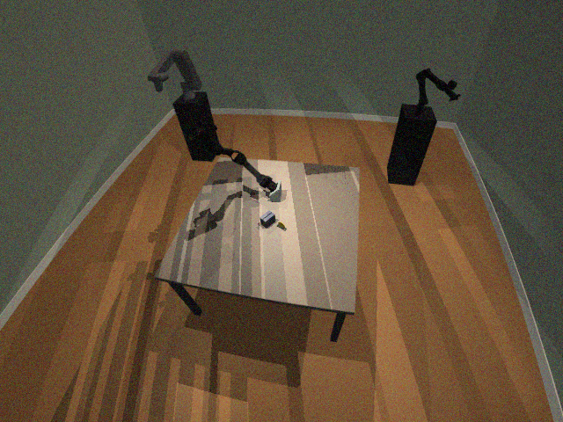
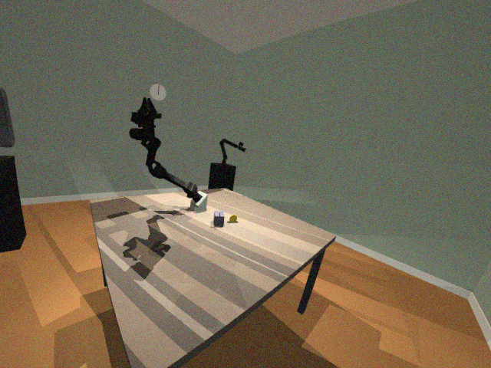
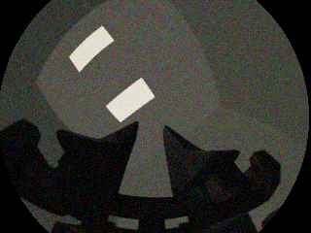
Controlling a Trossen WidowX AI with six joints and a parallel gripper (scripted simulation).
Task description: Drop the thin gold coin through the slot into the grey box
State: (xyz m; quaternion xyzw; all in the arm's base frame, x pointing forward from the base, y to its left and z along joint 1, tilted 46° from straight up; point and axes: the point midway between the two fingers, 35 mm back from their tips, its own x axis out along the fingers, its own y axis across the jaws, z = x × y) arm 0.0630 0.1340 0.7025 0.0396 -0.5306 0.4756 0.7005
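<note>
I am hovering my half-closed, empty fingers (image 1: 275,188) high in the air, well short of the box (image 1: 267,219), while the coin (image 1: 281,224) is standing just beyond that box, so reaching it comes next.

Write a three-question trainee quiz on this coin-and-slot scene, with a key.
1. True or false: the thin gold coin is beside the closed grey box, not inside it.
2. Where is the black parallel-jaw gripper?
A) high above the table, far from the coin
B) clamped on the coin
C) resting on the box lid
3. Fill in: between its fingers the gripper holds ____.

Key: 1 true; 2 A; 3 nothing.
</note>
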